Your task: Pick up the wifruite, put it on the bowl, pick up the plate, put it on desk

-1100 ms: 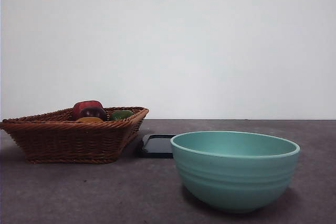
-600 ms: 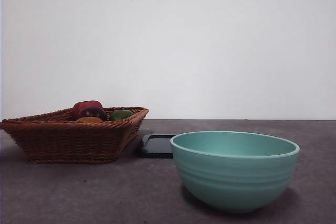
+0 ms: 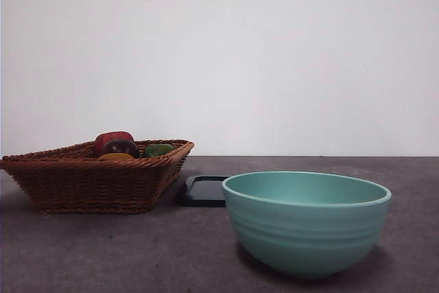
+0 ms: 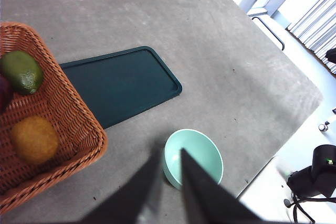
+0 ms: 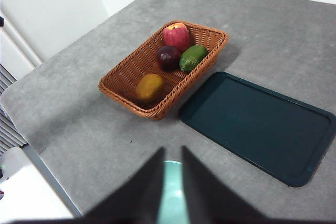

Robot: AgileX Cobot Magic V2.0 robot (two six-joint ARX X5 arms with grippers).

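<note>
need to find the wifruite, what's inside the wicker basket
The wicker basket holds four fruits: the orange-brown wifruite, a green fruit, a dark purple fruit and a red apple. Anything beneath them is hidden.

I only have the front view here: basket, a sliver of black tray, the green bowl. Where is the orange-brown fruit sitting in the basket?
Observer: The wifruite lies at one end of the wicker basket, apart from the other three fruits.
Operator: Which fruits are those?
Observer: A red apple, a dark purple fruit and a green fruit, clustered at the opposite end.
Operator: Is anything on the tray?
Observer: No. The plate lies bare on the desk, right beside the basket's long side.
Operator: And the arms?
Observer: Both are high above the table; the bowl shows past the left gripper, and the right gripper is empty too.
</note>
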